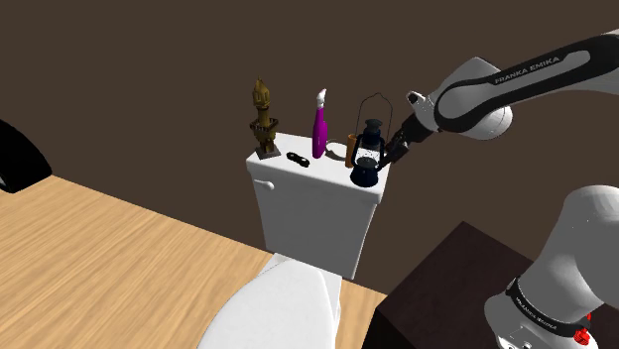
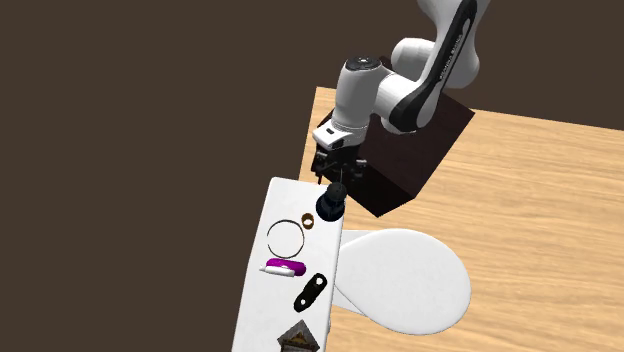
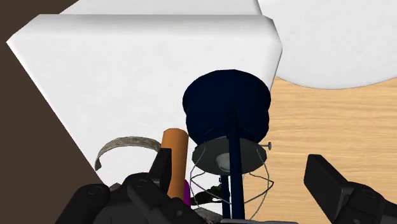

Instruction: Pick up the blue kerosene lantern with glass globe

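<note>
At the toilet tank's (image 1: 298, 203) right end in the shoulder view, the gripper (image 3: 236, 165), spread wide, straddles the dark blue lantern (image 1: 368, 151). It is probably light, its globe (image 3: 213, 179) fragile, so clasp the stiff frame.

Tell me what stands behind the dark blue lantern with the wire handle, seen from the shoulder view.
An orange cylinder stands upright on the white toilet tank lid, just beyond the dark blue lantern. The lantern covers part of it, so its full shape is hidden.
</note>
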Tool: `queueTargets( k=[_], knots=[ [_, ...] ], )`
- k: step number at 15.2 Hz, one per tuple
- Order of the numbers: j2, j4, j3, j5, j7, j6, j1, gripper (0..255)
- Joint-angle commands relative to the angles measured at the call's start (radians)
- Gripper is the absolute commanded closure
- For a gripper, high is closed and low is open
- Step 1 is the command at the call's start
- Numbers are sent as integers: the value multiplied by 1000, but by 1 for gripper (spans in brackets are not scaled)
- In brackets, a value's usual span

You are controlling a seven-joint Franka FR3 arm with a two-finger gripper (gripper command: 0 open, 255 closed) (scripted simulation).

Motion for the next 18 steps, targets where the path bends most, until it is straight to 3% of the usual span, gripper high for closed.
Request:
queueTargets(
  k=[1,2,3,12,18],
  knots=[
    [13,-7,-16,14,-18,22,15,0],
    [13,-7,-16,14,-17,22,15,0],
    [12,-8,-15,13,-16,21,14,255],
    [13,-7,-16,14,-18,22,15,255],
    [-40,30,40,-40,45,-73,-45,255]
  ],
)
